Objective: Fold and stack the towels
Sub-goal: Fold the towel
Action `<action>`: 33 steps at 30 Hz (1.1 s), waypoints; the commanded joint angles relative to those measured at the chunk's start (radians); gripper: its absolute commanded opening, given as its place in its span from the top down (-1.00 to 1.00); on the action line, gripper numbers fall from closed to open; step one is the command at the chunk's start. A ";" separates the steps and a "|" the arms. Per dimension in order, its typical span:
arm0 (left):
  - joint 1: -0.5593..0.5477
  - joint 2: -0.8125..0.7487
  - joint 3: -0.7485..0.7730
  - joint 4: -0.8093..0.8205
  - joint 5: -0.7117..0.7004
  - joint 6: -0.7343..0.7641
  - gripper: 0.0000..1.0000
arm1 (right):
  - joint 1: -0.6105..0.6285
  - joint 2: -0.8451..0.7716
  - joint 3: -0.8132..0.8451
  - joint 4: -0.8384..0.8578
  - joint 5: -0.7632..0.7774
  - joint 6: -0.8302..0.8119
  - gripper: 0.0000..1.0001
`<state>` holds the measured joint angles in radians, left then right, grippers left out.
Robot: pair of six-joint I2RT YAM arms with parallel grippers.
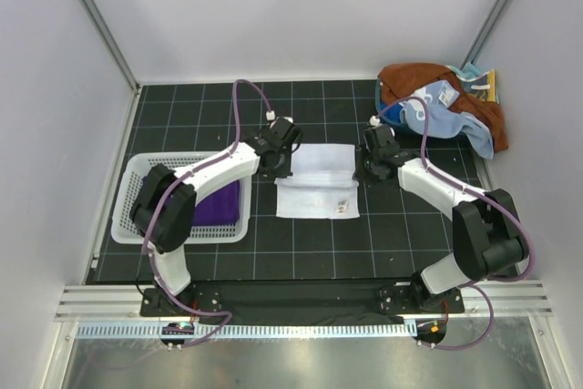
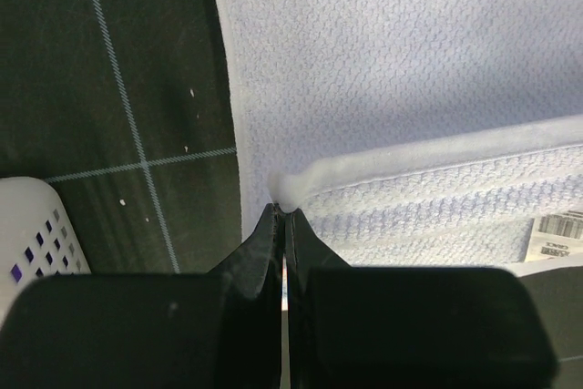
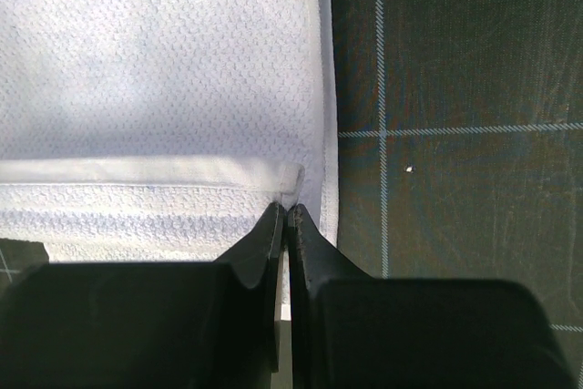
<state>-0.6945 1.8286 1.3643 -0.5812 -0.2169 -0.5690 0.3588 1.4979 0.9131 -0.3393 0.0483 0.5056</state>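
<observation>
Bench [image 1: 401, 234]: black mat with a pale grid.

White towel [image 1: 316, 193]: lies flat at the centre of the bench, between the two arms. It is partly folded. A hemmed edge runs left to right across its middle, and a second layer sits on the layer below. A small printed label [image 1: 343, 205] shows on the near right part.

Left tool [image 2: 281, 214]: fingers pressed together, clamped on the left corner of that hemmed edge. The cloth bunches into a small roll right at the tips.

Right tool [image 3: 287, 211]: fingers likewise together, clamped on the right corner of the same edge, just inside the towel's right hem.

Both tools sit low, at the towel's left and right sides, roughly level with each other.

Purple towel [image 1: 219, 205]: inside the white slotted basket [image 1: 127, 225], on the left of the bench, partly hidden by the left arm.

Rust-brown towel [image 1: 410, 79] and light blue towel [image 1: 451, 116]: crumpled together in a heap at the far right corner, well apart from the white towel. The blue one lies partly on top of the brown.
</observation>
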 commanded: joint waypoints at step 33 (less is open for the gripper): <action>-0.010 -0.034 -0.108 0.064 0.028 -0.014 0.60 | -0.003 -0.016 -0.108 0.083 -0.004 0.005 0.55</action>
<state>-0.7074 1.8225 1.2636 -0.5282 -0.1650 -0.5930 0.3599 1.4952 0.7979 -0.2817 0.0208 0.5213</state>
